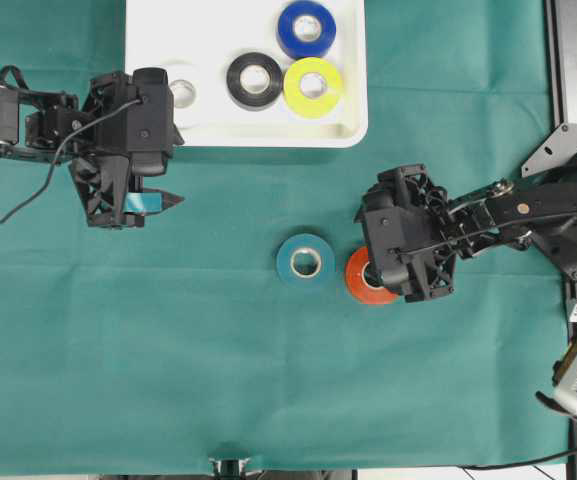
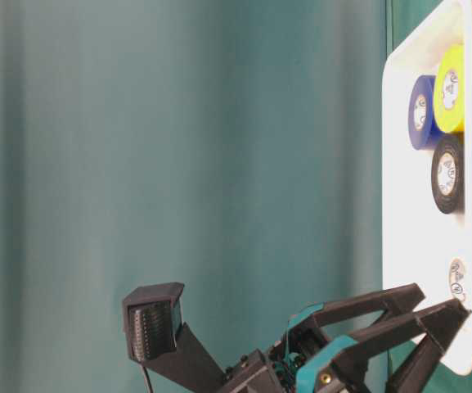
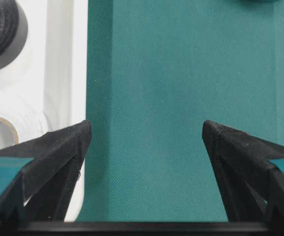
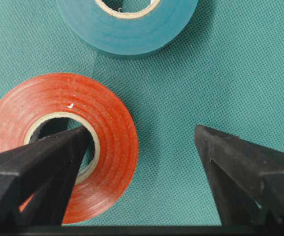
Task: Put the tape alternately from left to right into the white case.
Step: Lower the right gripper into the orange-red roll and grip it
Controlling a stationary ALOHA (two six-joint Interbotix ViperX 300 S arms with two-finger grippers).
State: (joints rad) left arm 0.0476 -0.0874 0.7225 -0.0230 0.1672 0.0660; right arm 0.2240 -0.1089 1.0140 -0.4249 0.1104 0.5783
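**A:** Orange-red roll (image 4: 58,142) is the one to grab. Right gripper (image 4: 142,142) is down over it, one finger (image 4: 48,162) inside the pale core, the other out on the cloth past the rim. Jaws partway in, not yet pinching the wall.

**B:** Case status?

**A:** White case (image 1: 158,130) holds four: blue (image 1: 306,28), yellow (image 1: 313,87), black (image 1: 255,81), white (image 1: 182,93). Teal roll (image 1: 305,261) sits on the green cloth (image 1: 168,350) just beside the orange-red one. So the last two are left, I'd say.

**B:** Left side?

**A:** Left gripper (image 3: 144,135) spread wide, empty, parked at the case's near rim.

**B:** Next move?

**A:** Squeeze the wall between core and outer face, lift straight, avoid nudging the teal. Glossy, ridged vinyl, rigid ring, shouldn't deform. Case is smooth plastic, shallow raised lip, rounded corners.
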